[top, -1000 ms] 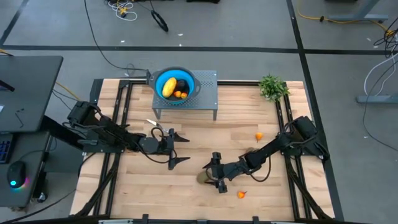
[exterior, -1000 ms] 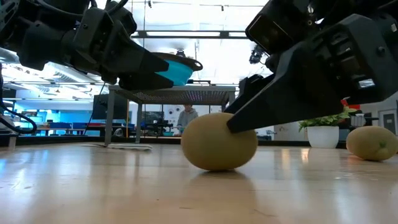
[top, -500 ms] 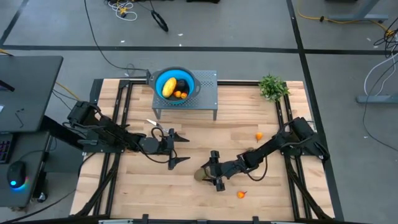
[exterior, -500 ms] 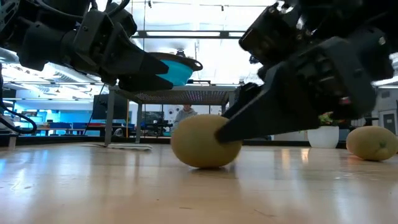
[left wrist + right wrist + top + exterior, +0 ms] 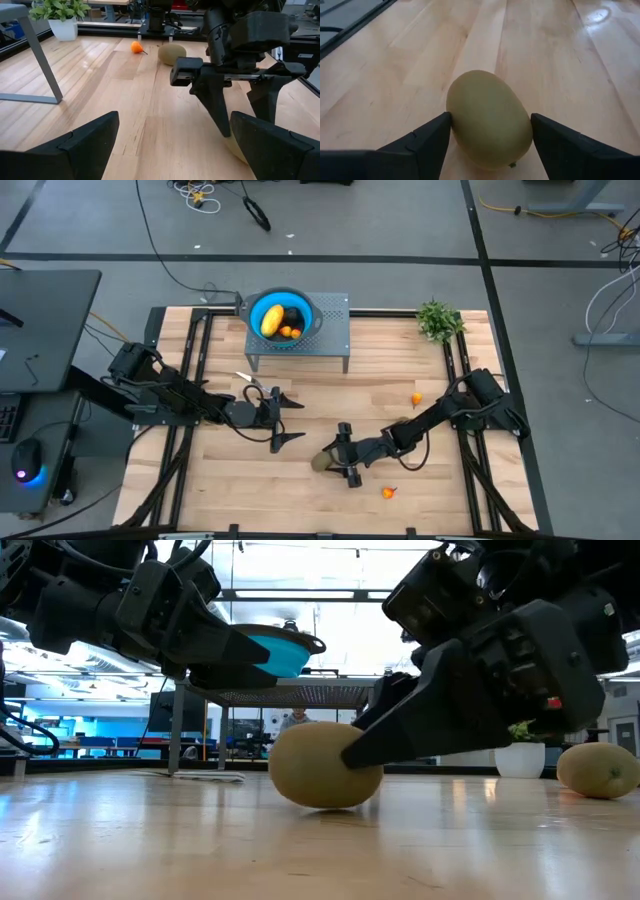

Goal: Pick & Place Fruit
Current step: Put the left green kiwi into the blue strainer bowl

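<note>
While bare worktop (image 5: pixel 310 500) lies open toward the front edge, the right gripper (image 5: pixel 338 458) pinches its jaws onto the olive-brown fruit (image 5: pixel 315 765), nudged leftward since before; left gripper (image 5: pixel 288 420) gapes wide.

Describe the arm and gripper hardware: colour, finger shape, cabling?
Both arms are matte black with blocky joint housings. The left gripper and right gripper each carry two flat, wedge-shaped black fingers tapering to points. A black cable loops beside the right arm. A small red object shows behind the right gripper's body.
</note>
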Robot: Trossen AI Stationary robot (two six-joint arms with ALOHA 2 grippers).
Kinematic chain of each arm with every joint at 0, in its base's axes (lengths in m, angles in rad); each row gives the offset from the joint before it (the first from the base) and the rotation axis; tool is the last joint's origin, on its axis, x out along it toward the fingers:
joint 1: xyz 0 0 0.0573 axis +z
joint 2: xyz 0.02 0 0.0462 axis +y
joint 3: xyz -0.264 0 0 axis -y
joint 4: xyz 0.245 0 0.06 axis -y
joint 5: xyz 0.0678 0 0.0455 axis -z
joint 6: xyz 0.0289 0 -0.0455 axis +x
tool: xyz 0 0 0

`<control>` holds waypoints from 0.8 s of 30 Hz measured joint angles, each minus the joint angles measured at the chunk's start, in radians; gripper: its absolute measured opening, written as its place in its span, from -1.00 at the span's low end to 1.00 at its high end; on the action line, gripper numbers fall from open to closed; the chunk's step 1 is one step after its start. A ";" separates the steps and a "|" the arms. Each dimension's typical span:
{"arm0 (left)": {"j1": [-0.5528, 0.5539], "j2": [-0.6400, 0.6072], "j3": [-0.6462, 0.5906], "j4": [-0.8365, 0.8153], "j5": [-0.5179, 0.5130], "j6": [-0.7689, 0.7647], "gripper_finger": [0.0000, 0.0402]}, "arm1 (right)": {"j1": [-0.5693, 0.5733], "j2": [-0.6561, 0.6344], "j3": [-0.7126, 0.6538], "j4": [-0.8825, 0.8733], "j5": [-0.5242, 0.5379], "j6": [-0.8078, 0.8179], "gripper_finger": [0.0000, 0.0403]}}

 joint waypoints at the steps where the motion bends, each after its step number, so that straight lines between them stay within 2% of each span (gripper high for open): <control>1: 0.000 0.000 0.000 0.000 0.000 0.000 0.95 | 0.000 -0.008 -0.001 -0.003 0.000 0.000 0.35; 9: 0.000 0.000 0.000 -0.003 0.000 0.000 0.95 | 0.004 -0.087 0.000 -0.043 0.002 -0.008 0.30; 13: 0.000 0.000 0.000 -0.003 0.003 0.000 0.95 | 0.006 -0.162 0.000 -0.142 0.032 -0.008 0.30; 16: 0.000 0.000 0.000 0.002 0.011 -0.001 0.95 | 0.016 -0.236 0.000 -0.250 0.109 -0.008 0.30; 19: 0.000 0.000 0.000 0.008 0.024 -0.009 0.95 | 0.032 -0.309 0.000 -0.362 0.230 -0.002 0.30; 22: 0.000 0.000 0.000 0.045 0.059 -0.007 0.95 | 0.045 -0.363 0.000 -0.411 0.359 0.019 0.30; 24: -0.010 0.006 0.012 0.058 0.050 0.025 0.95 | 0.046 -0.376 0.000 -0.405 0.394 0.027 0.30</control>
